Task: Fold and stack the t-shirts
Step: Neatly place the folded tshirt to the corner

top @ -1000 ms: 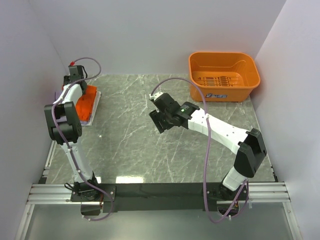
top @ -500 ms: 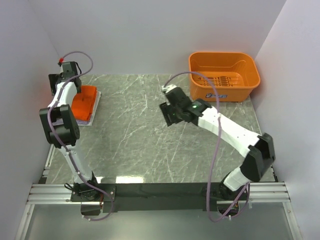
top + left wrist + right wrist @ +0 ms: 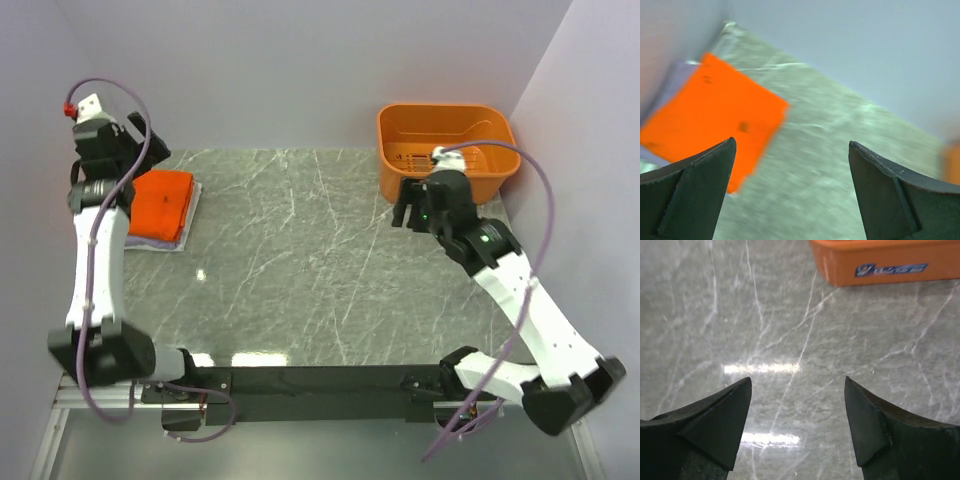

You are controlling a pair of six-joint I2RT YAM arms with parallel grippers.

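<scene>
The bright orange t-shirt [image 3: 162,203] lies folded into a square on top of the folded lavender t-shirt [image 3: 178,241], at the table's far left. In the left wrist view the orange t-shirt [image 3: 705,110] shows below, with the lavender t-shirt [image 3: 675,82] peeking out along its edge. My left gripper [image 3: 140,140] [image 3: 791,142] hangs raised above and behind the stack, open, nothing between its fingers. My right gripper [image 3: 405,208] [image 3: 797,378] hovers open and empty over bare table just in front of the basket's left corner.
A rigid orange plastic basket [image 3: 447,150] [image 3: 880,260] stands at the back right. White walls close in the grey marble table [image 3: 300,260] at the back and on both sides, and the left wall is close to the stack.
My left gripper opened, let go of the orange t-shirt and rose up and back from the stack. My right arm swung from the table's middle to the right, toward the basket, its jaws widening.
</scene>
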